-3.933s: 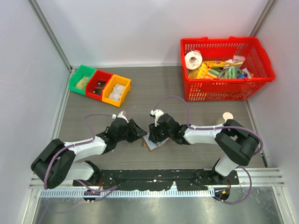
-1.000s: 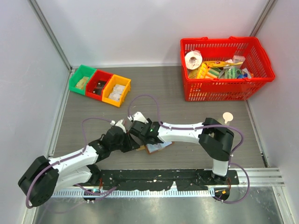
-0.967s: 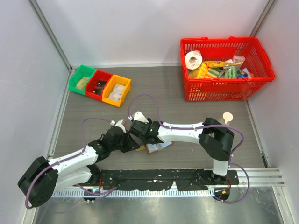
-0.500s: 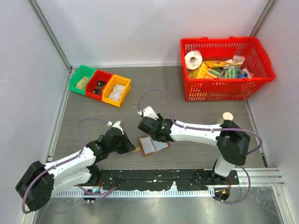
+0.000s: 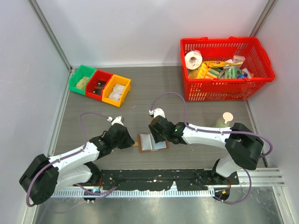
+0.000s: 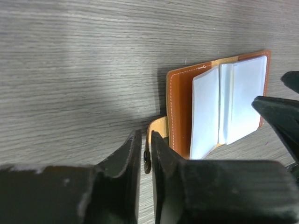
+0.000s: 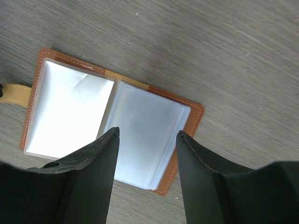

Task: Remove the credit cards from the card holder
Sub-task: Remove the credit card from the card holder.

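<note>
Card holder [image 5: 152, 142] is laid open for access — right tool [image 7: 147, 133] is held wide above it, left tool [image 6: 145, 135] narrowed about its strap [image 6: 158, 125], grip unclear.

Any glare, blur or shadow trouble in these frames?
Right wrist view: glare blows out the card holder's left panel, and the camera's own fingers are soft. Left wrist view: fingers blurred, uneven shadow across the table. Top view: evenly lit and sharp.
</note>
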Controlling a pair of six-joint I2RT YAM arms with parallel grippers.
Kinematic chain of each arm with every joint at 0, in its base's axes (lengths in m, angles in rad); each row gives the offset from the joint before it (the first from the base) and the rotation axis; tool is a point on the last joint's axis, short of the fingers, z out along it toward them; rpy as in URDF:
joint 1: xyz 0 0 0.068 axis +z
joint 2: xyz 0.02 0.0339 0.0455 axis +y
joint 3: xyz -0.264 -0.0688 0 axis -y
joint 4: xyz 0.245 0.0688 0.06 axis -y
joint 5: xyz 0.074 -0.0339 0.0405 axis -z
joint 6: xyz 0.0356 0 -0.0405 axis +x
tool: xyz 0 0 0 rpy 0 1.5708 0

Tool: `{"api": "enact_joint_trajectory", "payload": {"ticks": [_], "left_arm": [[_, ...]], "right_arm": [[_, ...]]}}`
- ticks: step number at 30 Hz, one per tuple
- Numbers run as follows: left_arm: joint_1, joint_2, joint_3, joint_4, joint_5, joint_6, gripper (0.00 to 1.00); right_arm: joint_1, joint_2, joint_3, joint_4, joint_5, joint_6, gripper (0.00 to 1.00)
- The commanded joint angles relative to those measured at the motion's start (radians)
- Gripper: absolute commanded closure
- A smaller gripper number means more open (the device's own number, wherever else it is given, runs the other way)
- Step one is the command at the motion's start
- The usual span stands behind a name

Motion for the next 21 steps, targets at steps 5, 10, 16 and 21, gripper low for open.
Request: {"api": "enact_joint_trajectory", "payload": {"ticks": [5, 10, 16, 21], "left_arm": [[-0.003, -0.057, 0.058, -0.078, -0.051, 0.028, 0.56], [-0.003, -0.084, 0.101, -0.095, -0.039, 0.039, 0.33], [-0.004, 0.030, 0.148, -0.060, 0.010, 0.049, 0.20], [-0.012, 0.125, 0.165, -0.006, 0.043, 0.051, 0.22]], "right_arm": [[-0.003, 0.021, -0.040, 0.167, -0.074, 0.080, 0.44], [-0.001, 0.027, -0.053, 0.164, -0.023, 0.095, 0.44], [-0.001, 0.010, -0.061, 0.154, 0.008, 0.095, 0.44], [-0.001, 0.024, -0.066, 0.148, 0.009, 0.101, 0.43]]}}
